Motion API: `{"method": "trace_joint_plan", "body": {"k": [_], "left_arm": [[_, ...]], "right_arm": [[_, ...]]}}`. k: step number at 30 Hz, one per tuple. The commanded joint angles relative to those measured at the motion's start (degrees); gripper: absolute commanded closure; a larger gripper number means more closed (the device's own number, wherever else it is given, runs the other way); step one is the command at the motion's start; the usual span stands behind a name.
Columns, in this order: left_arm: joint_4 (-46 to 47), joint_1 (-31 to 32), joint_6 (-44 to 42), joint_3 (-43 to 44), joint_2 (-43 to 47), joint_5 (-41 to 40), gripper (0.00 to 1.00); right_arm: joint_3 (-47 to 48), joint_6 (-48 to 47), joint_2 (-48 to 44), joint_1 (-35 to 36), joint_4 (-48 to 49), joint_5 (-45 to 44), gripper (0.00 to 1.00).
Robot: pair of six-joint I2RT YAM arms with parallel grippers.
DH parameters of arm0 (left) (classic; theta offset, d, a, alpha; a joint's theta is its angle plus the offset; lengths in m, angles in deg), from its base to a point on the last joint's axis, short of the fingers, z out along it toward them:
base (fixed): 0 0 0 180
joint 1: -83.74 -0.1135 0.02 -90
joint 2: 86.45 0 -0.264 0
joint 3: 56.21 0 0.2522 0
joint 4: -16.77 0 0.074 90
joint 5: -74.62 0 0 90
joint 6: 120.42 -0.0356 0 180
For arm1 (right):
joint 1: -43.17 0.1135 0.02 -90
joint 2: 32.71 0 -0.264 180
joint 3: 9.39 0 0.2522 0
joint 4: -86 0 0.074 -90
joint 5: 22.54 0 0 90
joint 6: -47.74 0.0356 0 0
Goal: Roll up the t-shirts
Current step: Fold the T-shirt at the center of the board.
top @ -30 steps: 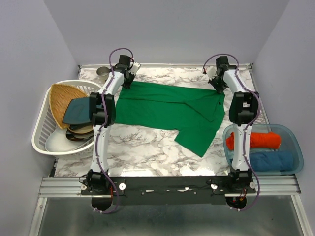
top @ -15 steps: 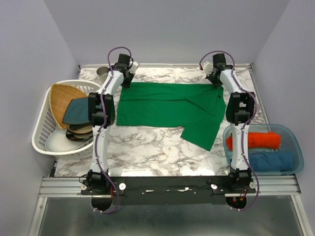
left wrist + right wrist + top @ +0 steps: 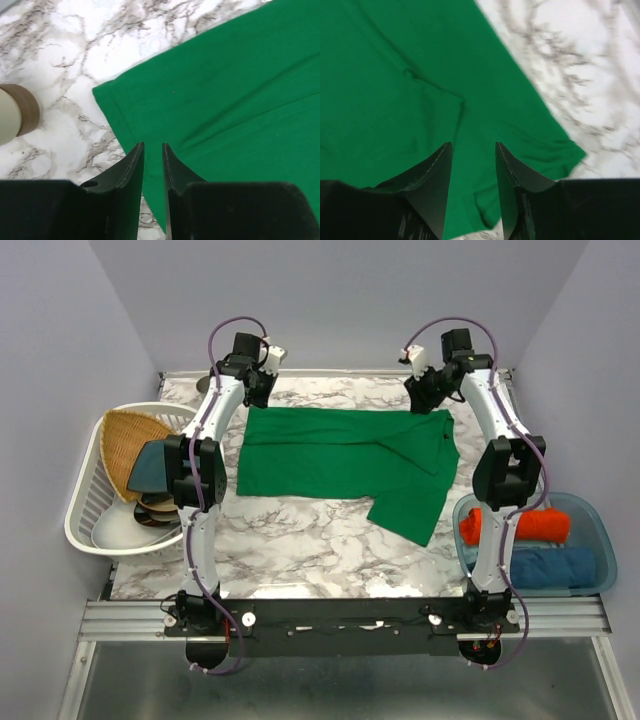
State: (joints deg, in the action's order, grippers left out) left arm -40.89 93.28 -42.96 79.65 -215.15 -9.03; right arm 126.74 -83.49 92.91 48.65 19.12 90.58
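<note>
1. Green shirt (image 3: 345,465) is laid flat on the table (image 3: 300,540), centre to far side, with its long axis running left to right; one flap is turned out toward the near right
2. Orange bundle (image 3: 515,525) and blue bundle (image 3: 545,568) are seen rolled in the bin (image 3: 600,530) at the right, well apart from both grippers
3. Left gripper (image 3: 152,145): fingers are parted by a narrow slit only and nothing is held; the shirt's far-left corner is seen just ahead and left of the tips
4. Right gripper (image 3: 473,144): fingers are parted wider and nothing is held; cloth is seen below through the gap, and the far-right corner lies just right of the tips
5. The far edge is spanned by the two grippers, one at each end; neither arm is judged nearer
6. The shirt's bulk lies toward the bases from both sets of fingers, so a roll from the far edge would likely be drawn toward the near side
</note>
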Motion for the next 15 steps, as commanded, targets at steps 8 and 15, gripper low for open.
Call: {"method": "trace_joint_plan", "body": {"k": [8, 15], "left_arm": [[-2.95, 0.74, 0.67, -7.93, 5.57, 4.90, 0.69], [-3.03, 0.74, 0.67, -9.43, 6.36, 5.08, 0.69]], "right_arm": [[5.96, -2.45, 12.45, 3.66, -7.88, 4.66, 0.48], [5.43, -2.71, 13.68, 4.02, -6.20, 2.11, 0.49]]}}
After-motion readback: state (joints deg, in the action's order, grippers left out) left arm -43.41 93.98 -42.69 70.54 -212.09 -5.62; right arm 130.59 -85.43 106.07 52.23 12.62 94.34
